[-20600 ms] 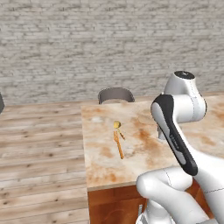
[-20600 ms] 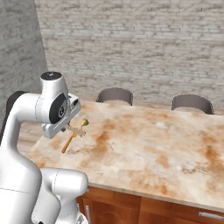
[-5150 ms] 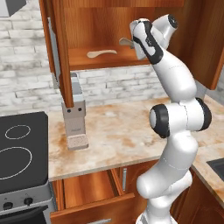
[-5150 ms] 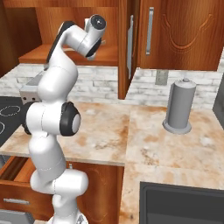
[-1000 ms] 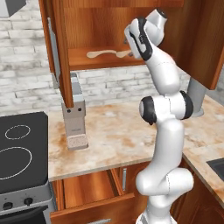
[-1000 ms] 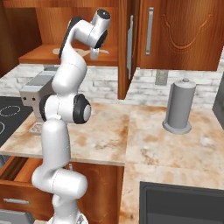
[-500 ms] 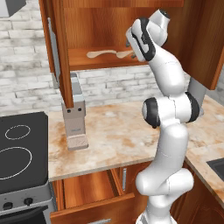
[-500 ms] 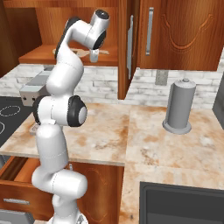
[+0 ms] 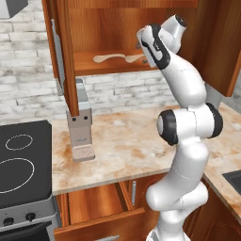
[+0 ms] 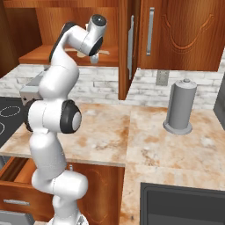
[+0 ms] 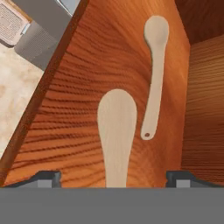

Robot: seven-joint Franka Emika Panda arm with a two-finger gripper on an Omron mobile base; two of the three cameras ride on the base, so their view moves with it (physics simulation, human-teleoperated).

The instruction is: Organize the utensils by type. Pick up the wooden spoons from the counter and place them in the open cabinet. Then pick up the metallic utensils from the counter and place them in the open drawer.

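The pale broad-bowled wooden spoon [image 11: 117,131] lies flat on the orange-brown cabinet shelf [image 11: 83,78] midway between the wide-spread, empty jaws, its long axis pointing straight away from them.

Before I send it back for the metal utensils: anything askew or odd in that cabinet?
Nothing stands out. Both wooden spoons lie flat on the cabinet shelf, apart from each other, and the gripper is open above them.

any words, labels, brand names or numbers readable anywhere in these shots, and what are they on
None: no view carries readable text.
Toaster: plain grey, no brand mark to read.
Paper towel holder: plain grey, no label.
Stove: only ring outlines and knobs, no numbers legible.
Wall outlet: blank plate.
Two wooden spoons on the cabinet shelf: bare wood, no stamp.
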